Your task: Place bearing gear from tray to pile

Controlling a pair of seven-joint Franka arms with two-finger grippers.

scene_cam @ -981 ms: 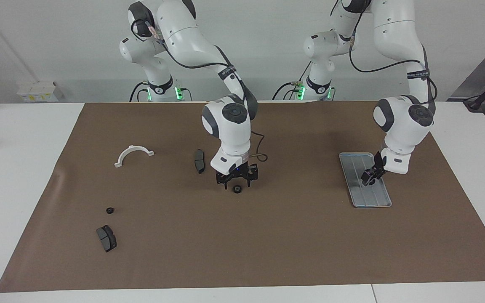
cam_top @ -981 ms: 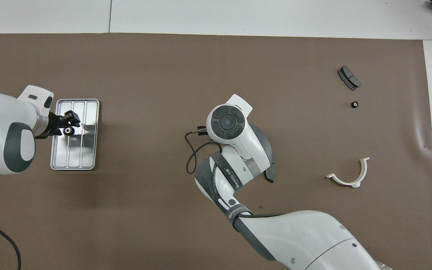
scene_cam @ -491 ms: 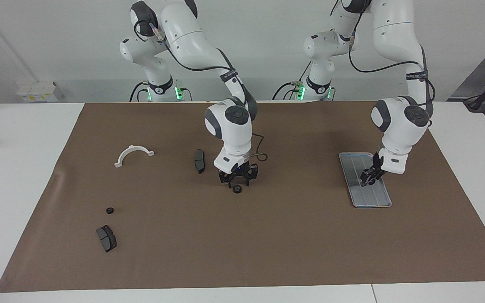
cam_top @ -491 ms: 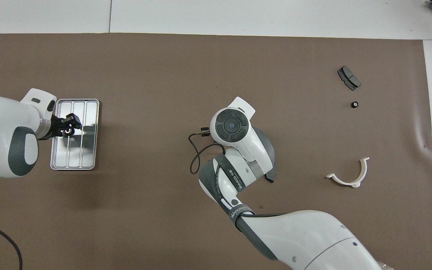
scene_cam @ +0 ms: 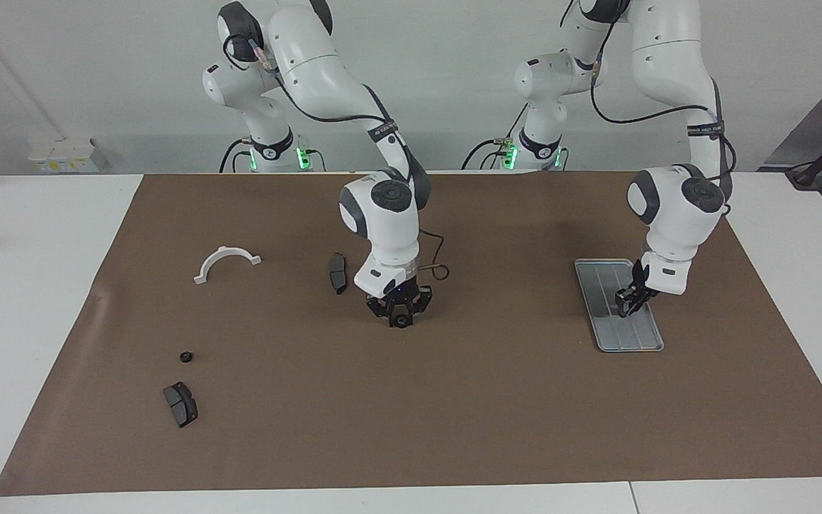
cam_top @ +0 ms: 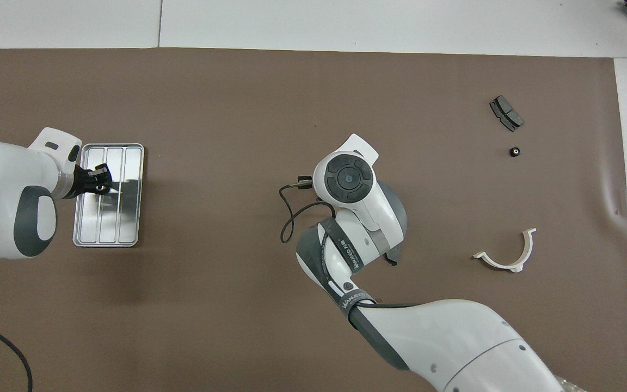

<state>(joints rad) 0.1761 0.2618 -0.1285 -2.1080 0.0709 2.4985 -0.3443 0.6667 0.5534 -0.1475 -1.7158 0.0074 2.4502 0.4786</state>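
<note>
The left hand (scene_cam: 628, 303) hung low over the tray (scene_cam: 618, 305) at frame right, grip unclear; the right hand (scene_cam: 398, 316) at centre straddled a gear (scene_cam: 399, 321), apparently unclosed; closing squarely seemed wise.

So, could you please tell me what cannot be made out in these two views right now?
- Right gripper: hidden in the overhead view by its own arm; whether it grips the small gear under it is unclear in the facing view.
- Left gripper over the tray: whether it holds a gear is too small to tell.
- Brake pad: mostly covered overhead by the right arm.
</note>
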